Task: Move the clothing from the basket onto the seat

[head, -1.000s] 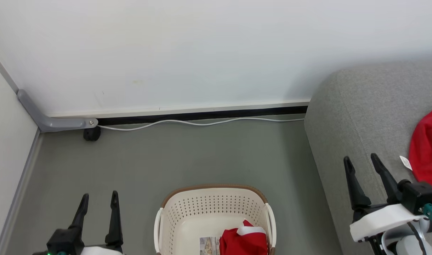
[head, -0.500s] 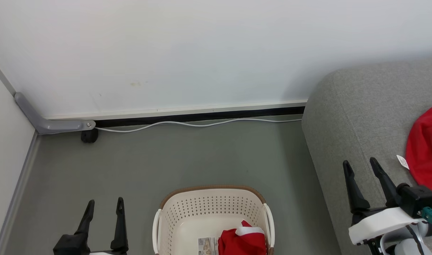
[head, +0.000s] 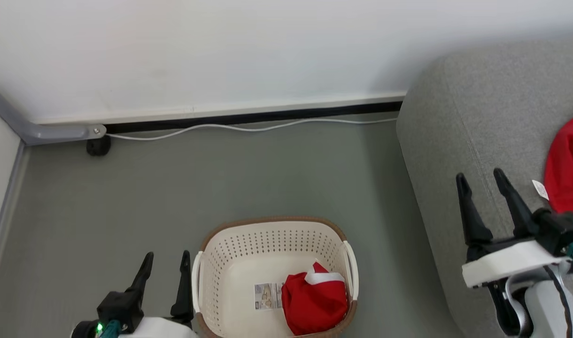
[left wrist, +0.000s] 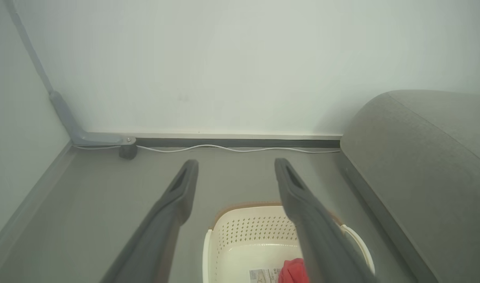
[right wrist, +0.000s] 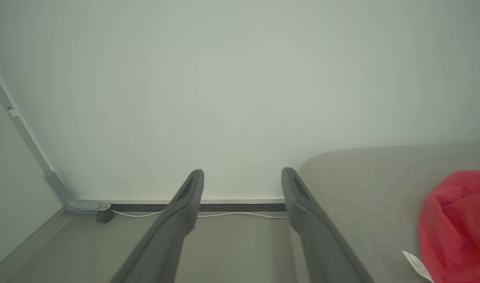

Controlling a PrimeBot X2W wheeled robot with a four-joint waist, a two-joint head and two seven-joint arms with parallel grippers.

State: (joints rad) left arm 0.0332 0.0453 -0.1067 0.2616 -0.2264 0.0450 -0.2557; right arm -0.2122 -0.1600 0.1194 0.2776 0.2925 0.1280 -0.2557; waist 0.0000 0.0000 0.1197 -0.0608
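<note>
— while the left gripper point(head: 167, 254) hangs spread wide and empty just left of the basket point(head: 272, 219), what is inside it?
— a red garment with white trim point(head: 314, 303), bunched at its right side. further right, the right gripper point(head: 480, 174) hovers over the seat point(head: 455, 117), fingers apart, holding nothing, near the plain red garment point(head: 568, 164) lying there.
</note>
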